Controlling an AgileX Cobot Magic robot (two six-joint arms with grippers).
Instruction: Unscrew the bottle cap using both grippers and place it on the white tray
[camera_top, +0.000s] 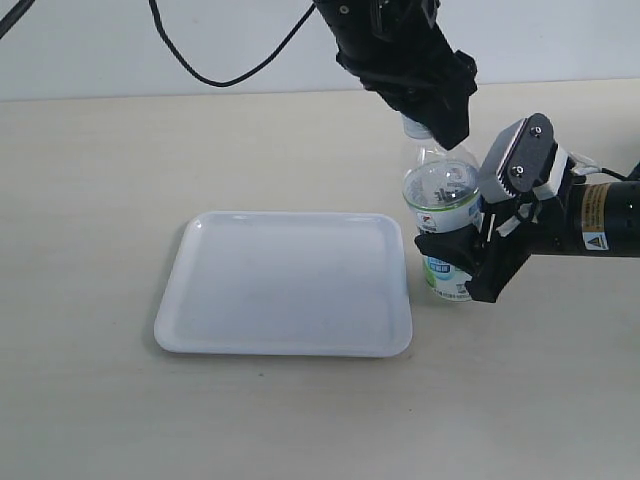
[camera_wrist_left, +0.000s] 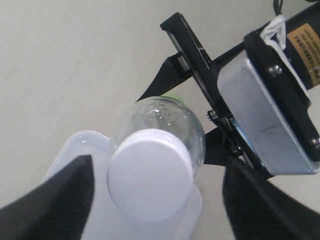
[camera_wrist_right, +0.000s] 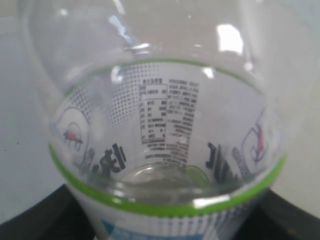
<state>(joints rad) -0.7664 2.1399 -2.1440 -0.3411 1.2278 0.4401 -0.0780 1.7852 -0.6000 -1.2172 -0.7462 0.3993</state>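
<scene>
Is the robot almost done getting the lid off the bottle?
Not yet, it's near the start. Done: the right tool is clamped on the bottle, which stands upright beside the tray. In hand: the left tool hangs open around the cap, not squeezing it. Left: grip the cap, twist it off and set it on the tray.

The tray (camera_top: 285, 290) lies flat on the table (camera_top: 90, 170), a little left of the middle in the exterior view. The bottle (camera_top: 440, 195) stands upright just beside the tray's right edge, off the tray. The cap (camera_wrist_left: 150, 180) sits on the bottle's neck. The left gripper (camera_wrist_left: 160, 200) hangs over it from above and behind, straddling the cap with a gap on both sides. The right gripper (camera_top: 450, 265) reaches in from the right and clasps the bottle's lower half.
</scene>
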